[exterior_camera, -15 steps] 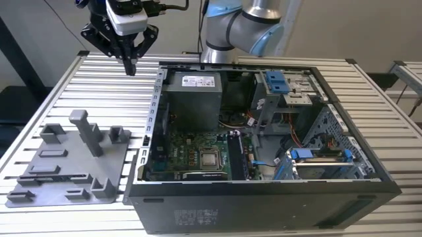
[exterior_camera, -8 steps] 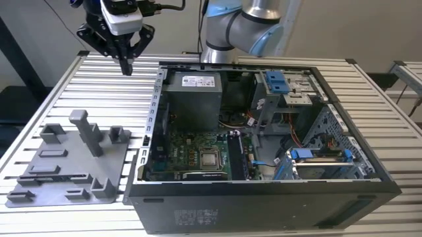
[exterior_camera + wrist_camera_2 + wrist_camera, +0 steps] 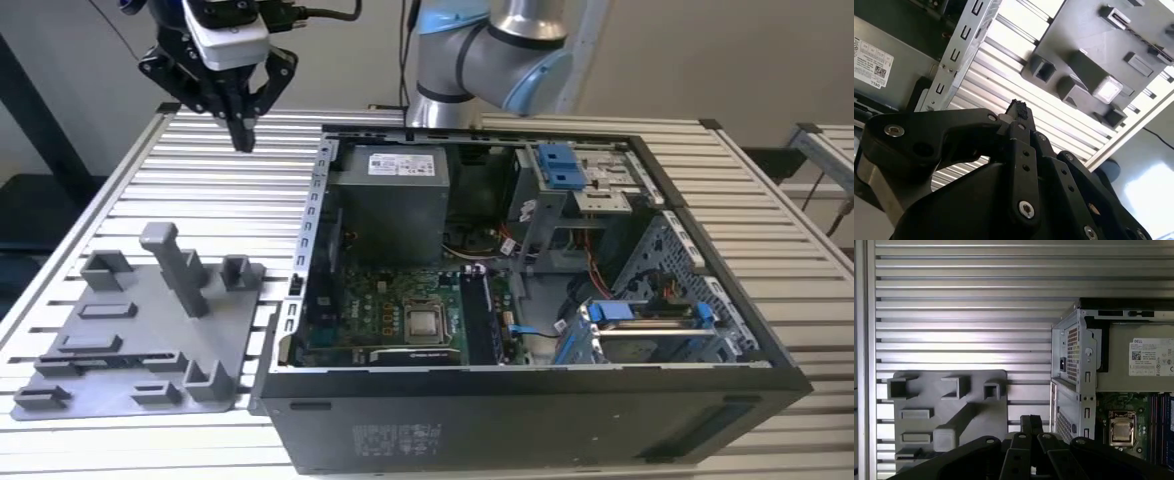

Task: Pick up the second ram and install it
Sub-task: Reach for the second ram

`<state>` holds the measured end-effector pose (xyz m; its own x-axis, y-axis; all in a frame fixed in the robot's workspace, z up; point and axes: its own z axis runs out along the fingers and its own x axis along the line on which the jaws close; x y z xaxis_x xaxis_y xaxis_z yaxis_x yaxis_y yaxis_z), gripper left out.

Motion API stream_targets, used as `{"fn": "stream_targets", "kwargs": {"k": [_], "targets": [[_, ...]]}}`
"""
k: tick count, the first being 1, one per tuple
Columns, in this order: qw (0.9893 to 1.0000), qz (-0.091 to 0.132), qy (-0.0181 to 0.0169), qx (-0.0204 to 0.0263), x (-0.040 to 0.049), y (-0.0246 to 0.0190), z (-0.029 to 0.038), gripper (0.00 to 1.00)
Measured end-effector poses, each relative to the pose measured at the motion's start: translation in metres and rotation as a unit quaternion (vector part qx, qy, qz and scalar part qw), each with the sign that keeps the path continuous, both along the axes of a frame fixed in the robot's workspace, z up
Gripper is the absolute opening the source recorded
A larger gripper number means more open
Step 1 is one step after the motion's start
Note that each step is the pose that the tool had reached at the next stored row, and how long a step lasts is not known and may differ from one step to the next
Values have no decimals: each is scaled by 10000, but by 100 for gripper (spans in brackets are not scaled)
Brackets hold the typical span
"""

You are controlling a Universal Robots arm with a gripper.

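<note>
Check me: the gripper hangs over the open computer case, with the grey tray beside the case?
Not quite. The exterior view shows the gripper over the slatted table, outside the computer case; the grey tray does lie beside the case.

wall (image 3: 694, 60): pale, plain | table (image 3: 134, 200): ribbed aluminium (bright glare) | second table (image 3: 830, 150): exterior view's right

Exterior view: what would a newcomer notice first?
The open computer case sits on the slatted table at the middle and the exterior view's right, motherboard bared. On the exterior view's left lies a grey tray with upright pegs. Above the table beyond the tray hangs the gripper, shut, nothing seen in it.
</note>
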<state>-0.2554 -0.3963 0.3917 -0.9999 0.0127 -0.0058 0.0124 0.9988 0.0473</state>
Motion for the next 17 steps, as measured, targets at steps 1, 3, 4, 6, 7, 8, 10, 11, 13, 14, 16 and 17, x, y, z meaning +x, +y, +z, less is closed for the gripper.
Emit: {"fn": "stream_targets", "kwargs": {"k": [1,3,4,6,7,8,10,11,13,14,16,17], "targets": [[10000,3,0,0,-22,0,0,11],[10000,9,0,0,-67,0,0,11],[10000,12,0,0,-90,0,0,11],[10000,18,0,0,-138,0,0,11],[10000,22,0,0,-165,0,0,11],[10000,25,0,0,-190,0,0,11],[10000,29,0,1,-242,0,0,11],[10000,30,0,1,-269,0,0,11],[10000,32,0,2,-326,0,0,11],[10000,33,0,3,-357,0,0,11],[10000,35,0,3,-422,0,0,11],[10000,36,0,3,-453,0,0,11]]}}
